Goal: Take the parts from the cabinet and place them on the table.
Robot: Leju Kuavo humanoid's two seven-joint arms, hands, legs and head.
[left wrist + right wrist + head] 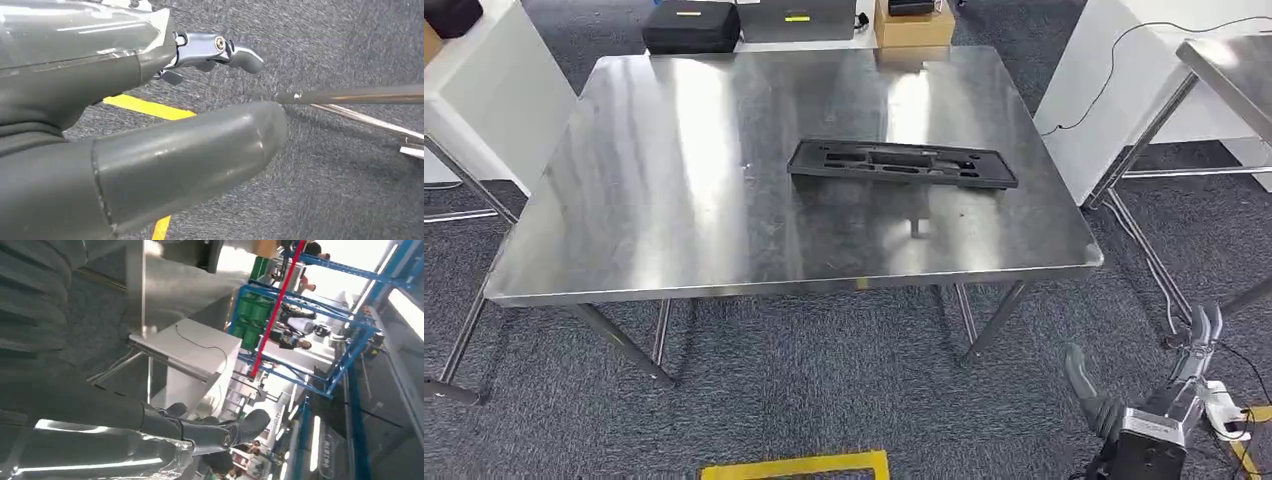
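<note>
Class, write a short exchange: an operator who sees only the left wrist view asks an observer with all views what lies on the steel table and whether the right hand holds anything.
Operator: I see carpet, yellow tape and my left hand. What is on the table?
Observer: In the head view, a black foam tray lies flat on the steel table, right of its middle.
Operator: Does the right hand hold a part?
Observer: No. The right hand hangs low, off the table's near right corner, fingers apart and empty.
</note>
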